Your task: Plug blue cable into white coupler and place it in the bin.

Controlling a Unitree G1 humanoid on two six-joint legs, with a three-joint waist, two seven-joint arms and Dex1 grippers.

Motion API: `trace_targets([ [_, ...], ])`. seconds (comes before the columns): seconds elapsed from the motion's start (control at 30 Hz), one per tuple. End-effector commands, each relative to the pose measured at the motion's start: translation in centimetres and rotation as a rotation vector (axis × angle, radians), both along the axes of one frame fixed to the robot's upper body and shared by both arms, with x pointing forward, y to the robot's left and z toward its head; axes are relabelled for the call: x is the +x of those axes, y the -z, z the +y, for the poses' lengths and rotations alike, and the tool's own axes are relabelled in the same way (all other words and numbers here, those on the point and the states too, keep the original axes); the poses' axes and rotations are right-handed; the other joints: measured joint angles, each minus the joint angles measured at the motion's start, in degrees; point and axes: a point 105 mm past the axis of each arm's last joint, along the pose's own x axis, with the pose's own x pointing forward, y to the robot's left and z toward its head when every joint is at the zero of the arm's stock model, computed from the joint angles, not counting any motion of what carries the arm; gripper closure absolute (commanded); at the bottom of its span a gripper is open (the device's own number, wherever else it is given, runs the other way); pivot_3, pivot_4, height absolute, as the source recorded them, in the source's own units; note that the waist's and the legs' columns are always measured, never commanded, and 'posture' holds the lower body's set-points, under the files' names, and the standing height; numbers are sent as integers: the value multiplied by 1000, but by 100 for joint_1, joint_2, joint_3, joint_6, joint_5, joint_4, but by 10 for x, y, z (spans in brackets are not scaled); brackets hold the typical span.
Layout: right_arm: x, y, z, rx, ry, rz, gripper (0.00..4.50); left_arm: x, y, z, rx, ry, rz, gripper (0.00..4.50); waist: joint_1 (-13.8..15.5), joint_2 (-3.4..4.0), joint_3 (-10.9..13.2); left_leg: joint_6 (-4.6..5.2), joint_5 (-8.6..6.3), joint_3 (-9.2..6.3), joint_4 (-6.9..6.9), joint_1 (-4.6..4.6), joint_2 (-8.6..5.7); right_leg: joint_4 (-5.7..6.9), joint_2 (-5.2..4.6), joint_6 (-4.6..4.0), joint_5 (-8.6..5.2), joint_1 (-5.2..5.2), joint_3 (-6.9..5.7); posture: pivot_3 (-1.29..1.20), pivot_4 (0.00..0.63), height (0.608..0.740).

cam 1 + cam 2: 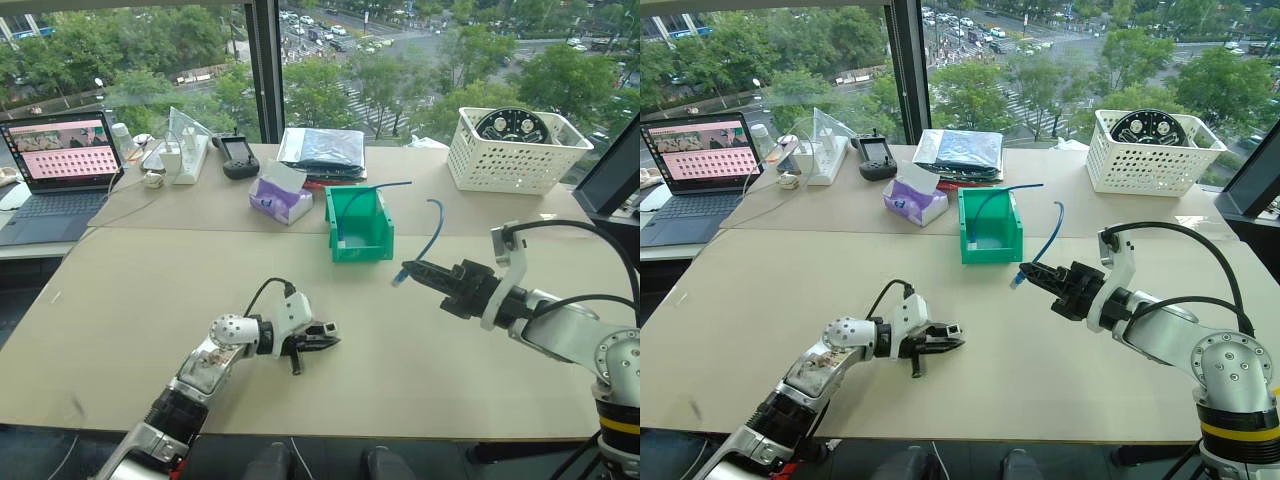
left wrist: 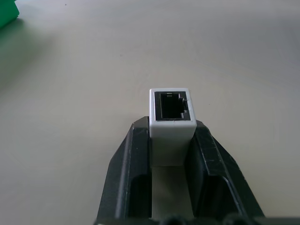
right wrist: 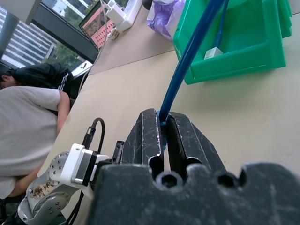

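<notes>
My left gripper [image 1: 322, 340] is low over the near table, shut on the white coupler [image 2: 172, 123]. The coupler sticks out past the fingertips, its dark socket facing away from the wrist. To the right and higher, my right gripper [image 1: 412, 271] is shut on the blue cable [image 3: 187, 56] close to its plug end [image 1: 399, 278]. That plug points left, toward the left gripper, across an open gap. The rest of the cable arcs upward behind the fingers. The green bin [image 1: 375, 245] stands on the table beyond both grippers.
Inside the bin lies another blue cord with a small white block [image 3: 213, 52]. Along the far edge stand a laptop [image 1: 60, 160], a power strip [image 1: 185, 158], a purple tissue pack [image 1: 280, 200] and a white lattice basket [image 1: 515, 150]. A person [image 3: 28, 122] sits beside the table.
</notes>
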Motion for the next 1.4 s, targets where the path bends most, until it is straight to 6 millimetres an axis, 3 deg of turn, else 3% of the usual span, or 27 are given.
trace_targets([
  [0.03, 2, -15, -1, 23, -3, -62, 4500, 3, -35, 29, -100, -25, -56, 4029, -15, 0, 0, 0, 0, 0, 0, 0, 1, 0, 0, 0, 0, -1, 0, 0, 150, 740],
  [0.13, 6, -13, 4, 33, -25, -60, 4500, 3, -46, 66, -96, -98, -99, 4029, -83, 1, 0, 0, 0, 0, -1, 1, 5, 2, 2, -1, 0, -4, -1, 0, 150, 740],
  [0.3, 12, -11, 13, 47, -68, -63, 4500, -11, -51, 106, -72, -107, -178, 4029, -116, 1, 0, 0, 0, 0, -8, 5, 5, 2, 1, -2, -1, -3, -2, 0, 150, 740],
  [0.4, 17, -12, 19, 51, -95, -68, 4500, -19, -42, 122, -18, -73, -201, 4029, -98, 1, 0, 0, 0, 2, -7, 5, 3, 0, -6, -18, -9, -4, -4, 0, 150, 740],
  [0.6, 23, -15, 20, 46, -115, -82, 4500, -6, -32, 147, 35, -101, -183, 4029, -33, 0, 0, 0, 0, 3, -3, 4, -1, 0, -12, -24, -12, -3, -10, 0, 150, 740],
  [0.83, 22, -15, 18, 39, -110, -87, 4500, 11, -19, 153, 77, -57, -149, 4029, -25, 0, 0, 0, -1, 3, -4, 2, -1, 3, -13, 0, 2, -5, -14, 0, 150, 740],
  [1.33, 18, -19, 7, 25, -62, -99, 4500, 37, -3, 137, 138, 7, -102, 4029, -15, -2, 0, 1, 0, 2, 0, -1, -2, 4, -12, 7, 8, -3, -16, 0, 150, 740],
  [1.4, 18, -19, 7, 25, -58, -99, 4500, 38, -3, 138, 139, -3, -91, 3011, -16, -2, 0, 1, 0, 2, 0, 0, -3, 5, -12, 7, 8, -3, -16, 0, 150, 740],
])
